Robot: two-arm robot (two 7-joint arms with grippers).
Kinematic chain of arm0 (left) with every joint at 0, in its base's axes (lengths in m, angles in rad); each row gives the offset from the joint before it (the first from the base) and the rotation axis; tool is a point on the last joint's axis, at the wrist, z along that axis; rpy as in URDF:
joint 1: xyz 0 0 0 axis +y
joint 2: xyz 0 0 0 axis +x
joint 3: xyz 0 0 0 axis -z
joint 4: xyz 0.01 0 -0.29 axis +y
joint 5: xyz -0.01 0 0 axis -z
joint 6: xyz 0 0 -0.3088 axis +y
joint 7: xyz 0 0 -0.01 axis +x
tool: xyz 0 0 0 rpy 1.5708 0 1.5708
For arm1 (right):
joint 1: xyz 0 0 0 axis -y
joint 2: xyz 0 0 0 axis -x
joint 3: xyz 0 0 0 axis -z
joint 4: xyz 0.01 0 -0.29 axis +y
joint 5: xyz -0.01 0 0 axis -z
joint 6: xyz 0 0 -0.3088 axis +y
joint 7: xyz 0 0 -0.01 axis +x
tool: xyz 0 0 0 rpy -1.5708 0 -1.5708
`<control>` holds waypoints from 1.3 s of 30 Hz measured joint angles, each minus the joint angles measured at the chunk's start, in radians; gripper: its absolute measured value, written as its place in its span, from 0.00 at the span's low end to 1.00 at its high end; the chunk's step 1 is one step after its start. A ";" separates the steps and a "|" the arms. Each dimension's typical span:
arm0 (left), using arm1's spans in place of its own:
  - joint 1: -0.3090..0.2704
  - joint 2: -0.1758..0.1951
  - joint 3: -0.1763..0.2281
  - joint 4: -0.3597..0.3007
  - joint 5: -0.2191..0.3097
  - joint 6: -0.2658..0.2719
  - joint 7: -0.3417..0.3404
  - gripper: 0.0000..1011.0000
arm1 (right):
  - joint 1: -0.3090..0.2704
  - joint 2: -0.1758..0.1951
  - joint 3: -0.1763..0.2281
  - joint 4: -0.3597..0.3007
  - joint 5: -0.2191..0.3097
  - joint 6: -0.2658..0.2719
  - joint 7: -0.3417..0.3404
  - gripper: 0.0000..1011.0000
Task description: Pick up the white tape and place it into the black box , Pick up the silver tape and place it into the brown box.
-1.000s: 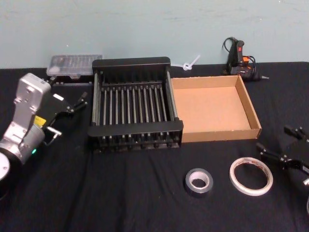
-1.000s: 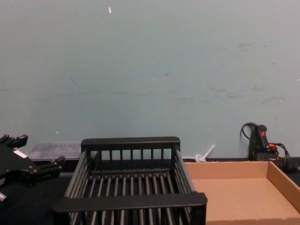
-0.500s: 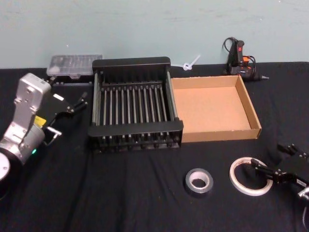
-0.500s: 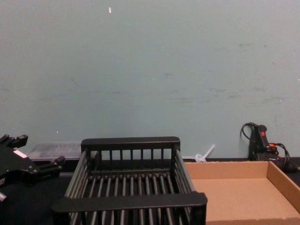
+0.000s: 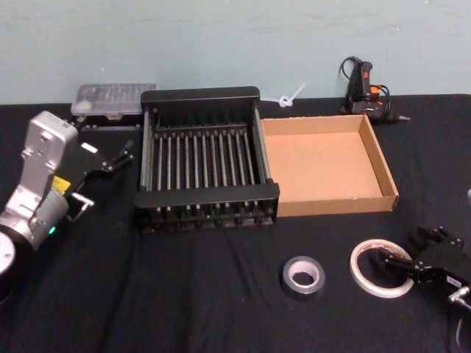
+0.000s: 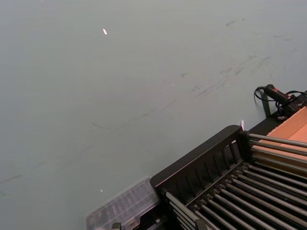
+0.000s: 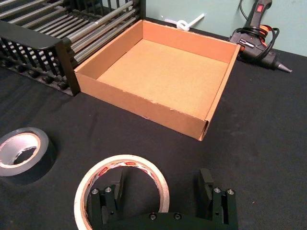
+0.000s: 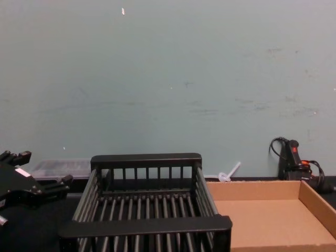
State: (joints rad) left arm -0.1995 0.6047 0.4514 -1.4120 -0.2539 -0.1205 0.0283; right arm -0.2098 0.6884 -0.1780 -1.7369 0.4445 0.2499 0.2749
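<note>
End effector [image 7: 162, 191] astride white tape [image 7: 121, 188]

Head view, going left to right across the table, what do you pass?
Left gripper → black box → silver tape → white tape → right gripper, at the white tape's right edge.
</note>
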 joint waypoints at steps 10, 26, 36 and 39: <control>0.000 0.000 0.000 0.000 0.000 0.000 0.000 0.99 | 0.030 -0.037 0.002 0.038 -0.024 0.019 0.011 0.99; 0.000 0.000 0.000 0.000 0.000 0.000 0.000 0.99 | 0.043 -0.073 0.017 0.063 -0.048 0.043 0.031 0.99; 0.000 0.000 0.000 0.000 0.000 0.000 0.000 0.99 | 0.049 -0.081 0.018 0.069 -0.062 0.052 0.043 0.99; 0.000 0.000 0.000 0.000 0.000 0.000 0.000 0.99 | 0.049 -0.081 0.018 0.069 -0.064 0.052 0.047 0.99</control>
State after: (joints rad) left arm -0.1995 0.6047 0.4513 -1.4120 -0.2539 -0.1205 0.0283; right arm -0.1609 0.6078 -0.1600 -1.6678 0.3802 0.3023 0.3215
